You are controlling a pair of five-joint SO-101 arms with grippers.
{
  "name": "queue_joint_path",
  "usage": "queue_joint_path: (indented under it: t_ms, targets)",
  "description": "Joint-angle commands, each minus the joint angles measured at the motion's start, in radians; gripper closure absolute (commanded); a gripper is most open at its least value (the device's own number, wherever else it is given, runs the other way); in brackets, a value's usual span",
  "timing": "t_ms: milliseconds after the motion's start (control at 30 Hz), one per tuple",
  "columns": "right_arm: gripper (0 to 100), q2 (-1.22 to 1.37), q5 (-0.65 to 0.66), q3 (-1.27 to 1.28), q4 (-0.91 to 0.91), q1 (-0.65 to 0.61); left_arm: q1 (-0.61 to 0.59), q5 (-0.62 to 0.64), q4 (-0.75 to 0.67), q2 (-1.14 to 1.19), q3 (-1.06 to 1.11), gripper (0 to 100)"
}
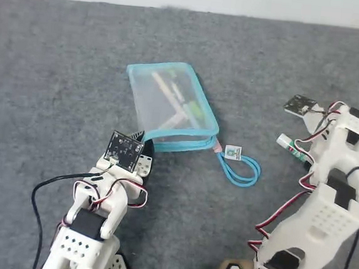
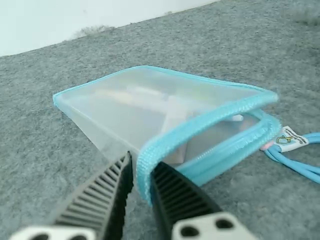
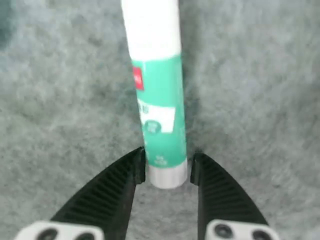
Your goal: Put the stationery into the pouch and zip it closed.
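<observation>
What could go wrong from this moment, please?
1. The right gripper is about to grip the glue stick only by its end, so it may tilt or slip out.
2. The left gripper pinches just the pouch rim; the mouth looks narrow, so the stick may catch on it.

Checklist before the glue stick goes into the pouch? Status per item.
1. Left gripper has the pouch: ok, shut on the zipper edge at one corner.
2. Pouch mouth open: ok, the two zipper edges gape apart; wide enough for the stick, cannot tell.
3. Right gripper has the glue stick: not yet, open around one end.
4. Stick lined up with the mouth: not ok, in the high view it sits off to the side, apart from the pouch.
5. Strap out of the mouth: ok, looped on the mat outside the corner.
</observation>
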Motion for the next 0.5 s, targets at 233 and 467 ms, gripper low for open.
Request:
queue_joint_path:
  t_ms: [233,467]
  targets:
    - [85.0,-0.045,0.021,-0.009,-0.025,-0.045,0.018,-0.009,0.006,-0.015,-0.012,99]
    - [97.7,-0.05,-0.11,-0.009,-0.025,-0.008,0.018,-0.009,0.006,-0.015,-0.012,99]
